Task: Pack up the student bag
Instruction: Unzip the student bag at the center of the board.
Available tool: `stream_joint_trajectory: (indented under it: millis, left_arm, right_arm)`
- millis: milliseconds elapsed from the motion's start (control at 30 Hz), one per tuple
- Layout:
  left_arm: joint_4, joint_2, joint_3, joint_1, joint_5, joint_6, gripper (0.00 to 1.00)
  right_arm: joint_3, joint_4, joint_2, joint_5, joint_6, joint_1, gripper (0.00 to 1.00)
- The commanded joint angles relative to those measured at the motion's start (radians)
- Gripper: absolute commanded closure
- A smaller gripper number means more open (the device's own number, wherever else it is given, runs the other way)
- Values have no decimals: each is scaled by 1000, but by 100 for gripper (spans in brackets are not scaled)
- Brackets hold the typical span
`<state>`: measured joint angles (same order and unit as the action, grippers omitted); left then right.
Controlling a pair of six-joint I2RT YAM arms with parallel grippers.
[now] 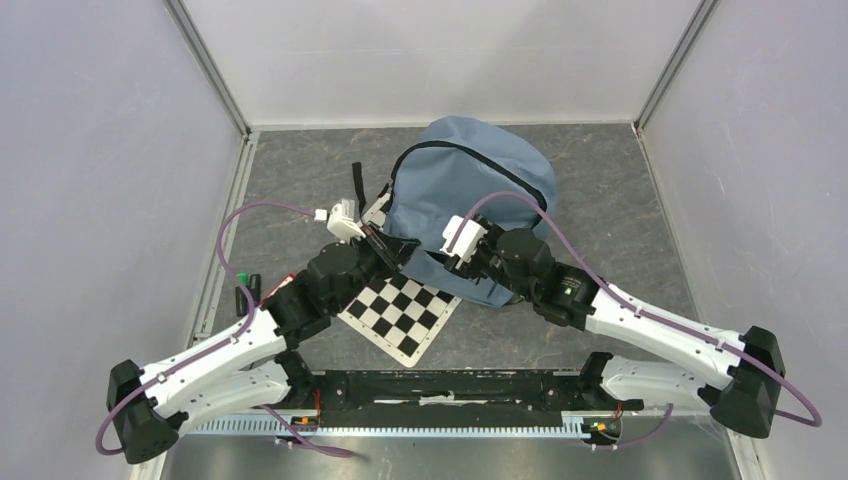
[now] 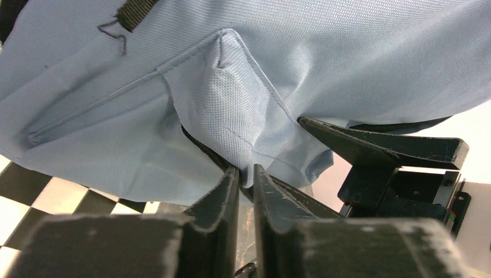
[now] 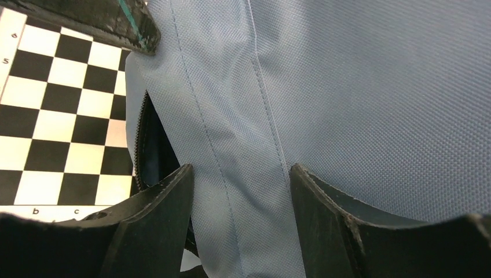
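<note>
The student bag (image 1: 470,185), grey-blue with a black zip, lies mid-table. My left gripper (image 1: 388,243) is at its lower left edge. In the left wrist view that gripper (image 2: 246,169) is shut on a fold of the student bag (image 2: 231,110). My right gripper (image 1: 446,258) rests against the bag's near edge. In the right wrist view it (image 3: 240,171) stands open, its fingers (image 3: 173,191) straddling a stitched band of the bag (image 3: 243,145). A part-open black zip (image 3: 139,145) shows just left of that band.
A black-and-white chessboard mat (image 1: 402,310) lies partly under the bag's near left side. Several markers (image 1: 245,292) lie at the left wall of the table. Grey walls close in the table on three sides.
</note>
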<state>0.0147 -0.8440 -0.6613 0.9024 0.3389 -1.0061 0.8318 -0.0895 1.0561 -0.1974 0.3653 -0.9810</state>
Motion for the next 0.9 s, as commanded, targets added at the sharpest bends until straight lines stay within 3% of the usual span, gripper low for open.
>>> stream_joint_trajectory:
  millis: [0, 67, 167, 533, 867]
  left_arm:
    - [-19, 28, 11, -10, 55, -6, 62]
    - [-19, 24, 16, -10, 58, -2, 44]
    - [18, 13, 19, -10, 55, 0, 35]
    - [34, -67, 35, 17, -18, 14, 19]
    - [60, -137, 35, 81, 52, 20, 17]
  right_arm:
    - [-23, -66, 36, -22, -6, -25, 34]
    - [-32, -66, 35, -28, -11, -32, 34]
    - [-40, -57, 33, -39, -17, -41, 37]
    - [-37, -31, 47, -33, -32, -57, 38]
    - [-17, -7, 53, -83, -54, -66, 37]
